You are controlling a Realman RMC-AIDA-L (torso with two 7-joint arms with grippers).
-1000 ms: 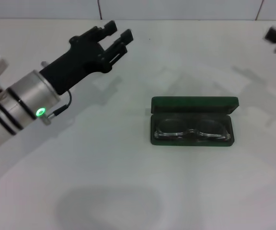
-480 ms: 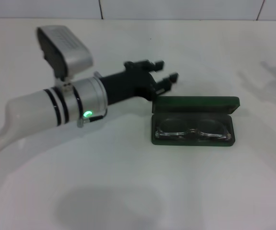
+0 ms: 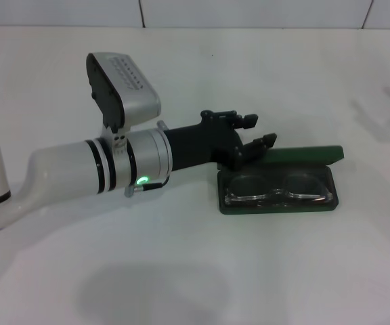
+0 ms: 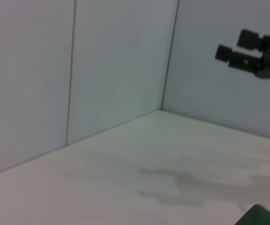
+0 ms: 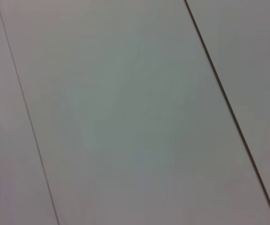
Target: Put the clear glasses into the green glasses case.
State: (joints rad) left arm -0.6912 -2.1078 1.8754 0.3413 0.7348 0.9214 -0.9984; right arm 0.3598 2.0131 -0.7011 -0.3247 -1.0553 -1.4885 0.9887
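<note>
The green glasses case (image 3: 276,207) lies open right of the table's middle. Its lid (image 3: 311,154) is tipped forward over the back edge. The clear glasses (image 3: 279,189) lie inside the case, lenses side by side. My left gripper (image 3: 261,130) reaches in from the left, open, with its fingertips (image 3: 269,139) at the left end of the lid; I cannot tell if they touch it. A green corner of the case (image 4: 258,217) shows in the left wrist view. My right gripper (image 4: 247,50) shows only there, far off in the air with its fingers apart.
The white table (image 3: 181,271) stretches all around the case. A tiled wall (image 3: 249,12) runs along the far edge. My left arm's thick white forearm (image 3: 66,177) lies low across the left half of the table.
My left arm swung right and down to the case's lid. The lid now leans further forward, and the case has shifted slightly right. The right gripper left the head view.
</note>
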